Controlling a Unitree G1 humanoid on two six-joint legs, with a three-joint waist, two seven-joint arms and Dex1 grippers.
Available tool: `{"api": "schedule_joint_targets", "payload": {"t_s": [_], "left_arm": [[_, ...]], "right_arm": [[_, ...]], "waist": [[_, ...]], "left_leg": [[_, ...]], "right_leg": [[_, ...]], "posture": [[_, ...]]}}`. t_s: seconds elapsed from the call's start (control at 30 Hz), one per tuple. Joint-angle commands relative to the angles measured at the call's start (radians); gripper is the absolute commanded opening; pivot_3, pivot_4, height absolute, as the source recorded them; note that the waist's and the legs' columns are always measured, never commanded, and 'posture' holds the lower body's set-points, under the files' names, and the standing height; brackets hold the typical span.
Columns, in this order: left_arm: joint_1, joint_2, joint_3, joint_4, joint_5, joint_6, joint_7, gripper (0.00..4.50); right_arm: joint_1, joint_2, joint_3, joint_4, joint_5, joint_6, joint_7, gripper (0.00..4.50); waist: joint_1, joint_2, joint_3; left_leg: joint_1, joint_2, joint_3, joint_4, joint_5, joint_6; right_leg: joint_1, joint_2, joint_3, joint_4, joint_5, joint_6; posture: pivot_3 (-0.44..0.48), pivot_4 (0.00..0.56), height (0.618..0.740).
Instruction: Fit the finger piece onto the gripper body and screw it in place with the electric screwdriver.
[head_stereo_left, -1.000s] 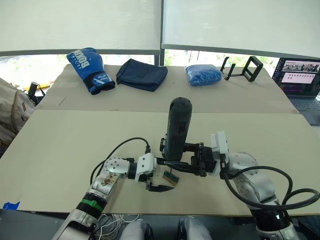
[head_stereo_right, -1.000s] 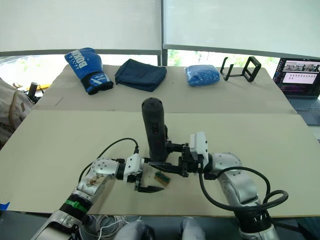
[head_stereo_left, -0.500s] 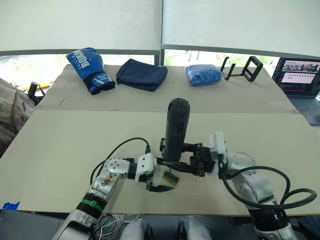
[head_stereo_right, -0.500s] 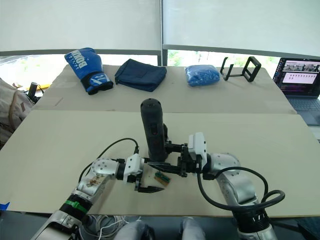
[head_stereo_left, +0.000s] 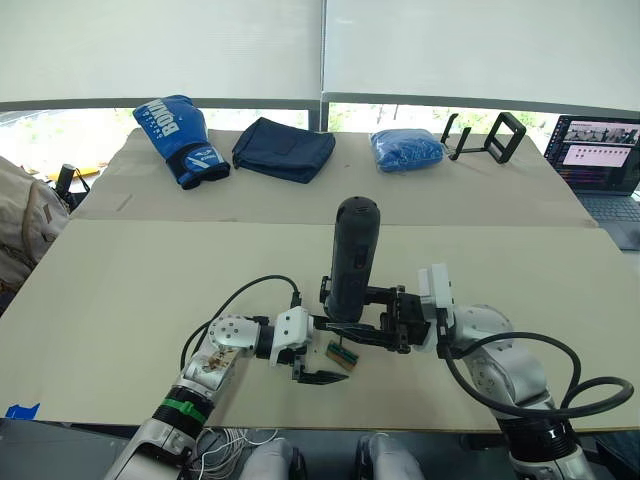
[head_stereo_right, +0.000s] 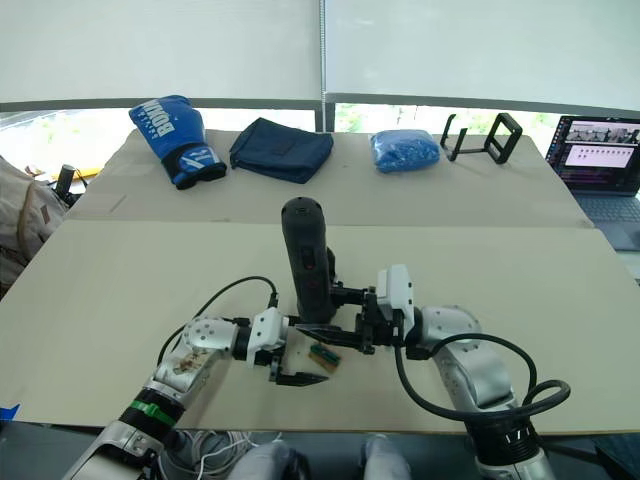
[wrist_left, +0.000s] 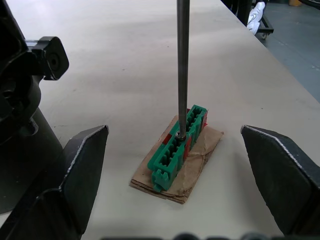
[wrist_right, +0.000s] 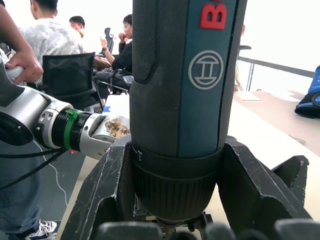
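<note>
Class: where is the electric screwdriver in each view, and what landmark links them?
Left eye view: electric screwdriver upright at centre, in the right gripper.
Right eye view: upright, slightly left of centre.
Left wrist view: its metal bit meets the green block.
Right wrist view: its barrel between the fingers.
Landmark: the green block under the bit.

One electric screwdriver stands upright in the right gripper, its single metal bit touching one green block on one scrap of brown card between the left gripper's fingers. Beyond both grippers lie one blue boxing glove, one dark blue pouch, one blue bundle, one black stand and one laptop.
</note>
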Motion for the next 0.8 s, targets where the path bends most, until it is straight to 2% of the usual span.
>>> {"api": "schedule_joint_targets", "payload": {"t_s": [0.03, 0.8], "left_arm": [[0.037, -0.007, -0.06, 0.038, 0.038, 0.02, -0.007, 4.47], [0.035, -0.007, -0.06, 0.03, 0.037, 0.032, -0.005, 4.47]], "right_arm": [[-0.003, -0.005, -0.034, -0.036, 0.032, -0.028, 0.008, 1.94], [-0.006, 0.002, -0.019, -0.016, 0.018, -0.036, 0.004, 1.94]], "waist": [[0.0, 0.0, 0.0], [0.0, 0.0, 0.0]], "left_leg": [[0.0, 0.0, 0.0, 0.0, 0.0, 0.0], [0.0, 0.0, 0.0, 0.0, 0.0, 0.0]], "right_leg": [[0.0, 0.0, 0.0, 0.0, 0.0, 0.0], [0.0, -0.001, 0.0, 0.0, 0.0, 0.0]], "posture": [[0.0, 0.15, 0.74], [0.0, 0.15, 0.74]]}}
